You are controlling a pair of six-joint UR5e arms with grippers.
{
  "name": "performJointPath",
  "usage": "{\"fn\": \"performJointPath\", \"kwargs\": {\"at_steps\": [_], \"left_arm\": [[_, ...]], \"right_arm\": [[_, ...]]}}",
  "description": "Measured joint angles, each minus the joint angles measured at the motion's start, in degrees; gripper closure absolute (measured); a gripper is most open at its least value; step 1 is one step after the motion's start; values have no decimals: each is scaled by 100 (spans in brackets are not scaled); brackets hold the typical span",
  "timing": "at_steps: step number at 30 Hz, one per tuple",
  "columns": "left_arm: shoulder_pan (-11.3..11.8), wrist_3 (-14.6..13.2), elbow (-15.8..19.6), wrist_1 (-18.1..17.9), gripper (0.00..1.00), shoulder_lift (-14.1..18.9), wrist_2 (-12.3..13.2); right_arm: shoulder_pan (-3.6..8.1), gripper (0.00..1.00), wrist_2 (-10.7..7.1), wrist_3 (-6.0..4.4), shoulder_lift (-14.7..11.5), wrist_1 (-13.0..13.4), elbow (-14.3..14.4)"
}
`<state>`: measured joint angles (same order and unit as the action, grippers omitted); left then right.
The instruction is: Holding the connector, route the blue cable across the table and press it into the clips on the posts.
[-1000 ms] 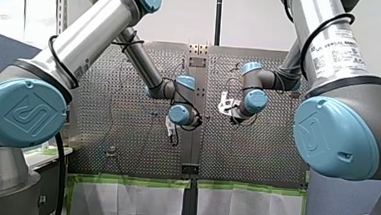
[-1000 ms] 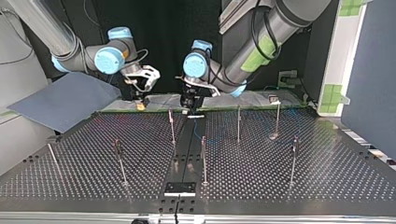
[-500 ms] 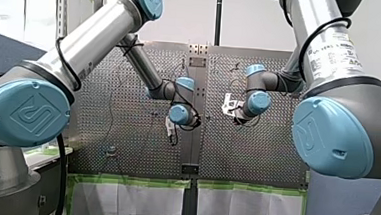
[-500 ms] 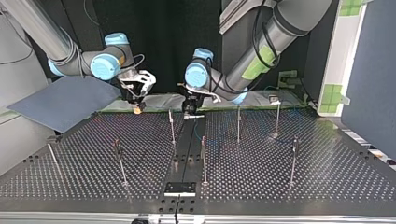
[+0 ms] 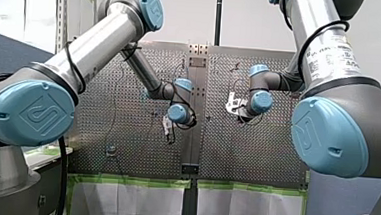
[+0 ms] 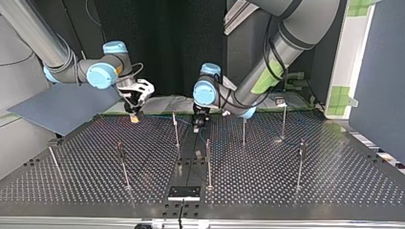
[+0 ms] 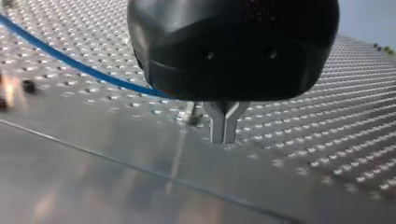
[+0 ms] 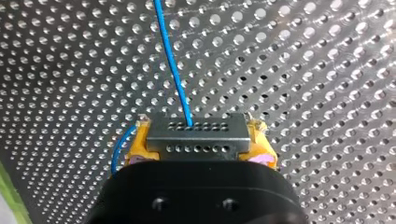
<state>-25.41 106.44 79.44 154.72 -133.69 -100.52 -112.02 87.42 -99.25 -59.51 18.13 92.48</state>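
Front view: bright, even light. The pale wall (image 5: 254, 21) at 12 o'clock is the brightest part. Soft highlights run along the metal arms (image 5: 97, 41), and the table (image 5: 127, 133) shines a dull grey.

Top view: dim, with a black backdrop at 12 o'clock. The table is dark with pin glints across it, and a white panel (image 6: 356, 52) at 2 o'clock glares.

Left wrist view: the left gripper (image 7: 224, 135) has its housing near the lens and blurred. Smeared reflections streak the table under it.

Right wrist view: strong, flat light. The connector (image 8: 196, 137) and cable (image 8: 173, 60) are crisp, and the table glints around them.
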Motion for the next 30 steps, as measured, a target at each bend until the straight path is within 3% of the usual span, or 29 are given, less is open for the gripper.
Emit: {"fn": "performJointPath", "kwargs": {"at_steps": [9, 10, 11, 13, 14, 16, 17, 18, 19, 30], "left_arm": [[54, -16, -221, 142, 100, -2, 2], [57, -21, -225, 158, 81, -2, 2], [55, -25, -226, 173, 81, -2, 1], [44, -43, -227, 227, 62, -2, -1], [38, -53, -227, 252, 62, -2, -1], [15, -82, -228, 318, 31, -2, -7], [5, -98, -228, 348, 31, -2, -12], [-6, -117, -229, 380, 8, -2, -20], [-20, -146, -229, 422, 0, -2, -36], [-138, -307, -230, 885, 0, 49, -168]], "right_arm": [[102, 100, -8, 16, 3, -50, -106], [110, 100, -9, 20, 4, -51, -110], [114, 100, -9, 22, 5, -52, -110], [122, 100, -9, 27, 5, -53, -110], [125, 100, -8, 29, 5, -53, -110], [131, 100, -7, 36, 5, -54, -110], [134, 100, -8, 38, 5, -56, -110], [136, 100, -8, 41, 5, -58, -110], [138, 100, -8, 46, 5, -59, -110], [151, 100, -7, 91, 4, -68, -110]]}}
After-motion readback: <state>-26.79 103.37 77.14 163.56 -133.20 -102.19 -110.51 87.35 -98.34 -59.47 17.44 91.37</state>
